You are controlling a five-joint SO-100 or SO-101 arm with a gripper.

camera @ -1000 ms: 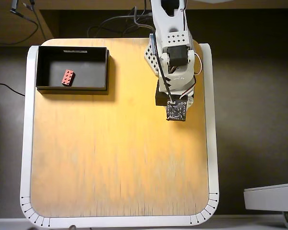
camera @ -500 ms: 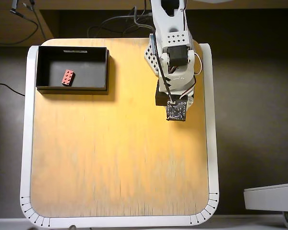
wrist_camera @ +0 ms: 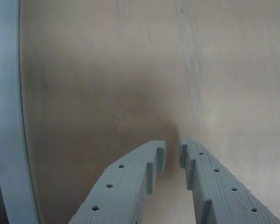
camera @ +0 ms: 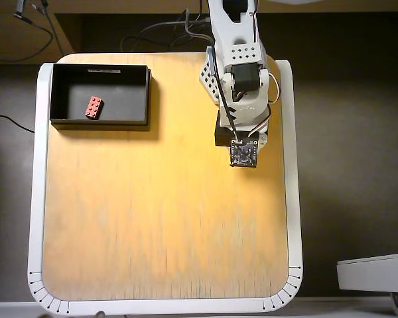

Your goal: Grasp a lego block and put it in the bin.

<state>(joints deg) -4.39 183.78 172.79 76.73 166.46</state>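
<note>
The red lego block (camera: 93, 106) lies inside the black bin (camera: 129, 93), left of the middle of its floor. The bin stands at the far left corner of the table in the overhead view. The white arm (camera: 239, 73) is folded at the far right, and the small black circuit board (camera: 243, 153) on its wrist covers the gripper from above. In the wrist view the gripper (wrist_camera: 172, 153) hangs just over bare wood. Its two grey fingers (wrist_camera: 130, 182) have their tips nearly together, with only a narrow slit and nothing between them. Block and bin are out of the wrist view.
The wooden tabletop (camera: 159, 212) has a raised white rim (camera: 34, 199), which also shows at the left of the wrist view as the white rim (wrist_camera: 4, 116). Cables (camera: 159, 30) run behind the table. A white device (camera: 375, 271) sits off the table at the lower right.
</note>
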